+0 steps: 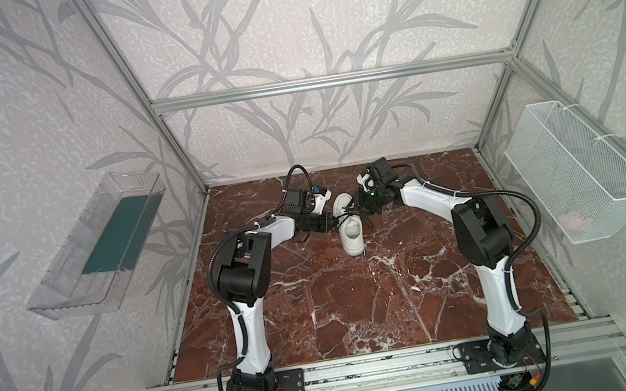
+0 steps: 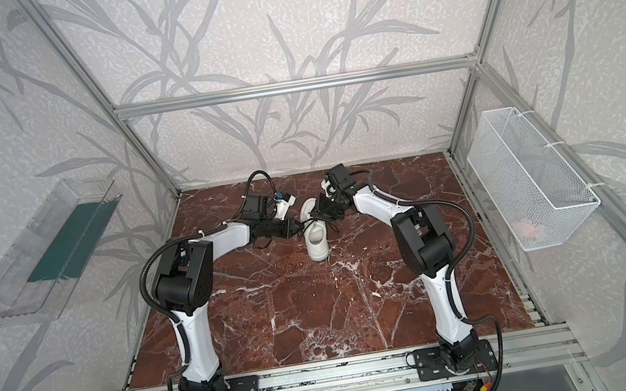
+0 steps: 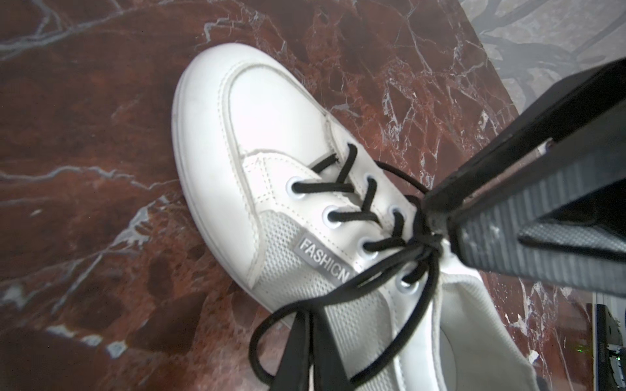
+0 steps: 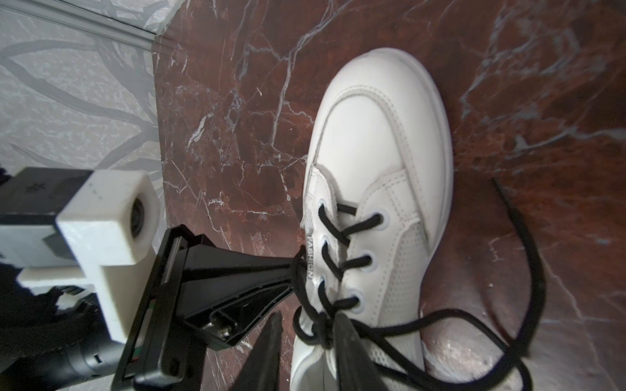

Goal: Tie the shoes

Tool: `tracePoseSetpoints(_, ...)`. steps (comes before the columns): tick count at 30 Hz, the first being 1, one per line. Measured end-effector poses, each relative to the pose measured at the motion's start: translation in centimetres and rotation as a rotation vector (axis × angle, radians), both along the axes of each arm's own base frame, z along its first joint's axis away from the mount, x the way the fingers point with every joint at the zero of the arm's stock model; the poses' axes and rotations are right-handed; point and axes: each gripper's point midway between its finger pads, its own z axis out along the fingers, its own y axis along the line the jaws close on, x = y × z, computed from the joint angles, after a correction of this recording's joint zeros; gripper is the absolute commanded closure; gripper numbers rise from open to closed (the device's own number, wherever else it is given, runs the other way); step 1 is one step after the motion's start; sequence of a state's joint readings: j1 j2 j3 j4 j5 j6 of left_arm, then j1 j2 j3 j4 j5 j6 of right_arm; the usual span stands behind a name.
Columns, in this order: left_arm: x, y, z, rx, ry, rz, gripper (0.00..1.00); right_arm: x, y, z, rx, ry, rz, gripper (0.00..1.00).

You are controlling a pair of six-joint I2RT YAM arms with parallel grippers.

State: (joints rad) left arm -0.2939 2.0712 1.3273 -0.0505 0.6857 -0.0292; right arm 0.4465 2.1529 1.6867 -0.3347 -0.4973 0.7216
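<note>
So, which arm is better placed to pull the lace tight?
Probably left: the left gripper has jaws shut on the thin black lace of the white sneaker. Whether the right gripper holds anything is unclear.

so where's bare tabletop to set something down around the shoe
Broad bare marble lies between the two arm bases, in front of the sneaker. Crowded: both sets of fingers, left and right, meet over the laces, and lace loops trail onto the table either side.

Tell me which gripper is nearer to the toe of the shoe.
Right, slightly. The right gripper reaches in beside the shoe at the laces, closer to the toe; the left gripper is at the laces too, farther back.
</note>
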Motion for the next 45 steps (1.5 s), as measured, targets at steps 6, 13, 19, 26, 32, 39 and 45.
tracePoseSetpoints(6, -0.4, 0.5, -0.1, 0.045, 0.007, -0.008, 0.97, 0.0, 0.2, -0.8, -0.044, -0.007, 0.021, 0.82)
tracePoseSetpoints(13, -0.6, 1.0, 0.1, 0.099, 0.009, -0.02, 0.97, -0.1, 0.4, -1.2, -0.089, -0.014, 0.044, 0.85)
tracePoseSetpoints(19, -0.8, 1.4, 0.2, 0.153, 0.004, -0.039, 0.97, -0.2, 0.5, -1.5, -0.149, -0.029, 0.069, 0.86)
tracePoseSetpoints(26, -1.0, 2.1, 0.5, 0.217, -0.005, -0.063, 0.98, -0.4, 0.6, -1.9, -0.203, -0.042, 0.087, 0.87)
tracePoseSetpoints(32, -1.2, 2.6, 0.7, 0.265, -0.017, -0.084, 0.98, -0.3, 0.4, -2.0, -0.234, -0.05, 0.088, 0.88)
tracePoseSetpoints(39, -1.7, 3.2, 0.3, 0.311, -0.01, -0.105, 0.98, -0.3, 0.3, -2.2, -0.255, -0.054, 0.092, 0.89)
tracePoseSetpoints(45, -1.8, 3.8, 0.5, 0.355, -0.006, -0.117, 1.0, -0.2, 0.3, -2.2, -0.27, -0.059, 0.095, 0.89)
